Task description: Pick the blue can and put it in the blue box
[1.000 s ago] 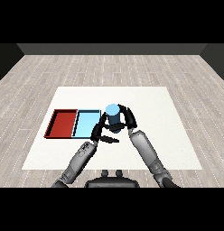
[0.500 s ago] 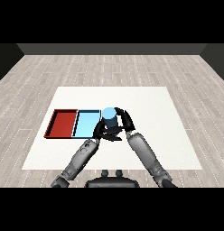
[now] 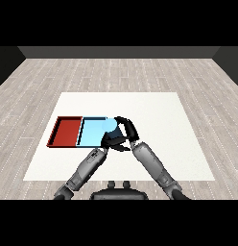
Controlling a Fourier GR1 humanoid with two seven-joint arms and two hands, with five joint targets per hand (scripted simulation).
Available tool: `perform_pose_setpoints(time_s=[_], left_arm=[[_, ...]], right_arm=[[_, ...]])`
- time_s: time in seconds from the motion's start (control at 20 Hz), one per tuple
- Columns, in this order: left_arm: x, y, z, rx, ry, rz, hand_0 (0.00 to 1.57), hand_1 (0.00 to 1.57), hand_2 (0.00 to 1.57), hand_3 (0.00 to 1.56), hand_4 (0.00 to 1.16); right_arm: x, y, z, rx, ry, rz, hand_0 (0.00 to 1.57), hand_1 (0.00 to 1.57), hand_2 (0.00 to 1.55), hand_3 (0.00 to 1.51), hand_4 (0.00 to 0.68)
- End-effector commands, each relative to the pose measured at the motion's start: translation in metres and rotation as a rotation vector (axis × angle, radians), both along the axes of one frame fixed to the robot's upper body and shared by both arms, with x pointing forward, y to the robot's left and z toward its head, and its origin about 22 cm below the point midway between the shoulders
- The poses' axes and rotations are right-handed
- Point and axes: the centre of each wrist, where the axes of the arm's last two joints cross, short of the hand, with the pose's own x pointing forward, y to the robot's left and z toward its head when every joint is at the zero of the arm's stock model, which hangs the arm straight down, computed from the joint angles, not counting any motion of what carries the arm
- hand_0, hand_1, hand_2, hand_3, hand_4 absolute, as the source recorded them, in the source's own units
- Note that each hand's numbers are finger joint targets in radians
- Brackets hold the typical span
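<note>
The blue can [image 3: 109, 126] is held upright at the right edge of the light blue tray [image 3: 91, 133], over its rim. My right hand [image 3: 125, 129] is curled round the can from the right side. My left hand [image 3: 110, 143] sits just below the can, near the tray's front right corner, with fingers relaxed and nothing in it. The can's lower part is hidden by the two hands.
A red tray [image 3: 66, 131] lies directly left of the light blue tray, touching it. The white table [image 3: 169, 125] stretches out to the right and behind the trays.
My right hand has carried the blue can leftward, from beside the trays to the light blue tray's right edge. The left hand has stayed close beneath it.
</note>
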Motion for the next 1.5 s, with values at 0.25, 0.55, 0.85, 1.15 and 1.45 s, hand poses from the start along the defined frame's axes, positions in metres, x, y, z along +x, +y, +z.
perform_pose_setpoints(time_s=[0.25, 0.55, 0.85, 1.15, 1.45], left_arm=[[0.016, -0.014, -0.005, -0.006, 0.044, 0.083, 1.57, 1.57, 1.57, 1.55, 1.14], [-0.009, -0.004, -0.013, 0.001, -0.036, 0.127, 1.57, 1.57, 1.57, 1.48, 1.15], [-0.007, -0.008, -0.002, 0.005, -0.037, 0.181, 1.57, 1.57, 1.57, 1.48, 1.14], [0.010, -0.013, -0.004, 0.004, -0.031, 0.167, 1.57, 1.57, 1.57, 1.49, 1.13], [-0.001, 0.012, -0.007, 0.024, -0.059, 0.181, 1.57, 1.57, 1.57, 1.49, 1.13]], right_arm=[[-0.010, -0.004, -0.002, 0.029, 0.020, 0.008, 1.53, 1.53, 1.47, 1.38, 0.569], [-0.007, 0.000, -0.007, 0.053, 0.027, -0.006, 1.50, 1.50, 1.46, 1.38, 0.563], [-0.002, -0.022, -0.013, 0.130, 0.049, 0.026, 1.12, 1.12, 1.09, 0.86, 0.000], [-0.004, -0.009, -0.004, 0.077, 0.062, 0.028, 0.00, 0.00, 0.00, 0.00, 0.000], [0.015, -0.018, 0.015, 0.059, 0.050, 0.076, 0.00, 0.00, 0.00, 0.00, 0.000]])
